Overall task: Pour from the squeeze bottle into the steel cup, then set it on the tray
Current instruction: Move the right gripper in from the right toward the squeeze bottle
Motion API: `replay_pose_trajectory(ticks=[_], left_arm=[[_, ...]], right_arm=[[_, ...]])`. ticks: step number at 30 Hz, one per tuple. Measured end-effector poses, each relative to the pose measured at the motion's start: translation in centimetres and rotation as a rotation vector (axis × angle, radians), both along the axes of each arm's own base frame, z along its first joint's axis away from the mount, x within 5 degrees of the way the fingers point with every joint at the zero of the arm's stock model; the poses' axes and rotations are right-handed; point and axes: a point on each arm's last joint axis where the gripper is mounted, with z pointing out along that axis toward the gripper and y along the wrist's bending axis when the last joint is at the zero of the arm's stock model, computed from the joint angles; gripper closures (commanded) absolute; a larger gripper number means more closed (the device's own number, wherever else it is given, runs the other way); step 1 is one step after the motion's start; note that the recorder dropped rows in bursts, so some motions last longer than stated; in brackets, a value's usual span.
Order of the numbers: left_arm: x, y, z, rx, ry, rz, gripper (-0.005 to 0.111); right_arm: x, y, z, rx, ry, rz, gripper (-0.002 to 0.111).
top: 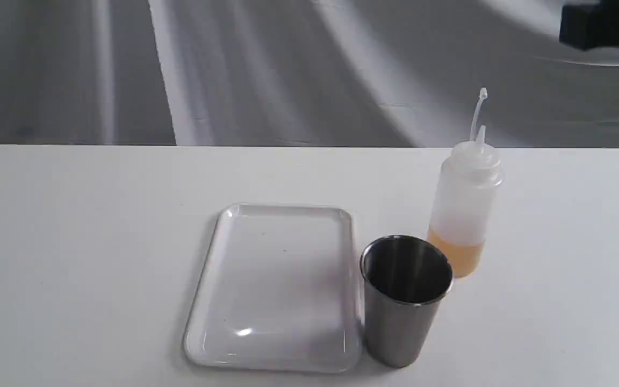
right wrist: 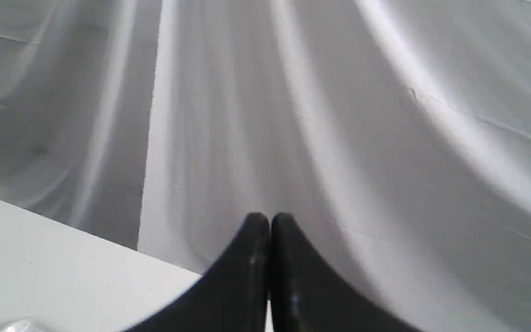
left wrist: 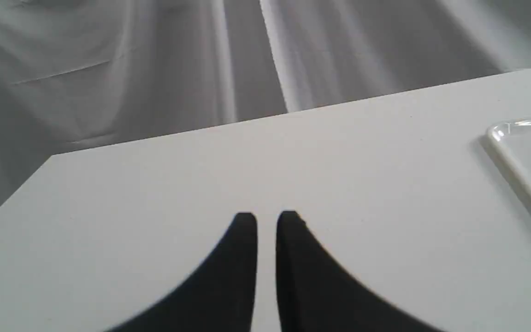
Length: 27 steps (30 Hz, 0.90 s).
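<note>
bottle: squeeze bottle (top: 464, 204) upright on table (top: 73, 242), right side, just behind the cup
cup: steel cup (top: 405, 299) upright, just right of tray (top: 277, 287)
left gripper (left wrist: 266, 219): fingers nearly together, narrow gap, empty
right gripper (right wrist: 269, 220): fingers pressed together, empty

Left pincer (left wrist: 266, 219) barely parted, right pincer (right wrist: 269, 220) closed, both empty.
</note>
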Motion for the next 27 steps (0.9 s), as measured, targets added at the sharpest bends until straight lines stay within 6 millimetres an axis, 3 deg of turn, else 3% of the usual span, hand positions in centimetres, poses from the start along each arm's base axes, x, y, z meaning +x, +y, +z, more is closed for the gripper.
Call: replay_pose_trajectory(ticks=[8,16,27], left_arm=[[0.0,0.0,0.0,0.000,0.000,0.000,0.098],[0.0,0.0,0.0,0.000,0.000,0.000,0.098],[0.0,0.0,0.0,0.000,0.000,0.000,0.098]], right_arm=[[-0.8,-1.3,-6.2,0.110,-0.031,-0.147,0.108],[-1.9,-0.7,-10.3,0.106,-0.026,-0.146,0.108],[0.1,-0.6,-14.6,0.148,0.104,-0.184,0.108]])
